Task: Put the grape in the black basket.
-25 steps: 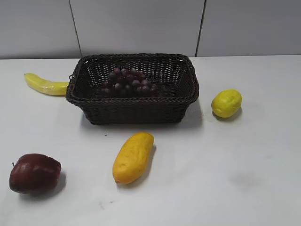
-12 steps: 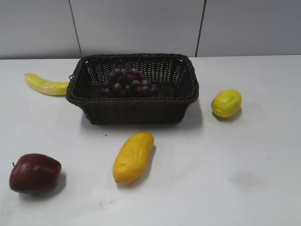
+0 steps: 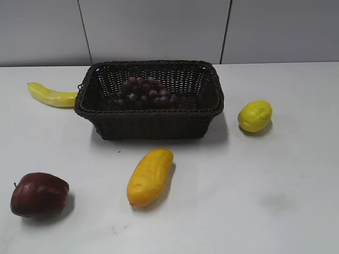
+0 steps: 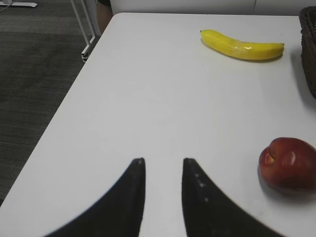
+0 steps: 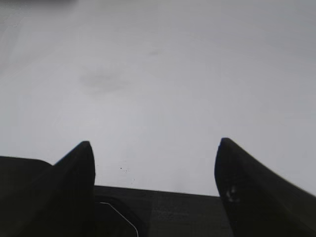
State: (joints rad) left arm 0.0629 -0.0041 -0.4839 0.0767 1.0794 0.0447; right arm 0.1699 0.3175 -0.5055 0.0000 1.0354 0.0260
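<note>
Exterior view: the grape [image 3: 144, 93] lies inside the basket [image 3: 150, 125], on its floor toward the back and left of centre, below the rim and clear of every wall that can be seen, so the task looks done and little is left to spoil it. Neither arm shows in this view. In the left wrist view the left gripper [image 4: 163, 163] hangs over bare tabletop [image 4: 148, 98] with its fingers a small gap apart and nothing between them; the apple [image 4: 288, 163] sits to its right and the banana [image 4: 242, 45] lies farther off, next to the basket's edge at the frame's right border. In the right wrist view the right gripper [image 5: 154, 147] has its fingers spread wide over empty tabletop, holding nothing. The risks, as I judge them, all come from further motion: a left arm sweeping toward the middle could knock the apple and set it rolling, or nudge the banana against the basket; either arm catching the rim could shove or tip the basket, and a light wicker basket would slide easily on this smooth surface. The mango [image 3: 150, 176] and lemon [image 3: 255, 116] lie apart from the basket and seem in no danger unless an arm crosses low.
</note>
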